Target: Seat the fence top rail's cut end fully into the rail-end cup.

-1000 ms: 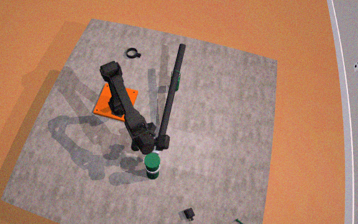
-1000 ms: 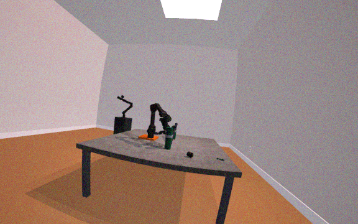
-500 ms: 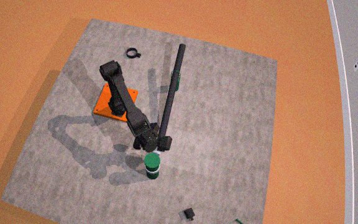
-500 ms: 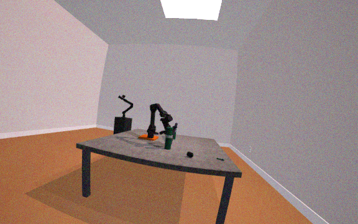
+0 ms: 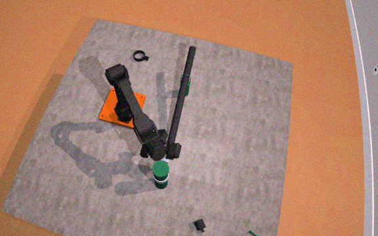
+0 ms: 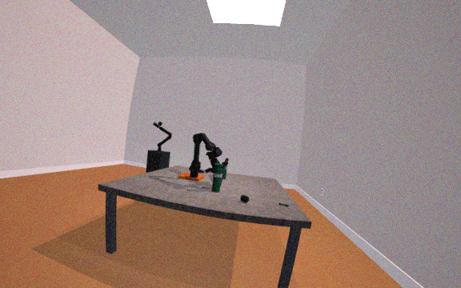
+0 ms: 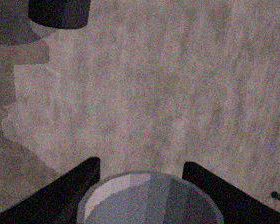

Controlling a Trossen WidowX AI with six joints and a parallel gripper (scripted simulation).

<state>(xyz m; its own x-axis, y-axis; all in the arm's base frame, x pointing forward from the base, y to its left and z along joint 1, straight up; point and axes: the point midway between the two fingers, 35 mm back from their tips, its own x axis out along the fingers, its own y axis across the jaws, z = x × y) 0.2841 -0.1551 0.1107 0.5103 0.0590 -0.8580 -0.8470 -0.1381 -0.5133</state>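
The dark rail (image 5: pixel 179 108) runs through the green loop cap (image 5: pixel 188 86) toward my gripper. Its near end (image 7: pixel 61 14) shows upper left in the wrist view, apart from the fingers. The big green post (image 5: pixel 161 184) (image 6: pixel 216 186) stands with its green cap (image 5: pixel 161 168) on top. The light brace band (image 5: pixel 161 181) (image 6: pixel 218 175) circles it a little below the cap. My gripper (image 7: pixel 142 169) is beside the post top, shut on a hollow light-grey rimmed part (image 7: pixel 151 200) that appears to be the rail-end cup. In the top view the wrist hides most of it and the rail's near end.
A dark ring clamp (image 5: pixel 139 56) lies behind the arm's orange base plate (image 5: pixel 109 106) (image 6: pixel 182 176). A small dark block (image 5: pixel 199 225) (image 6: pixel 244 198) and a thin green piece (image 5: pixel 252 233) (image 6: pixel 284 205) lie toward the front of the table.
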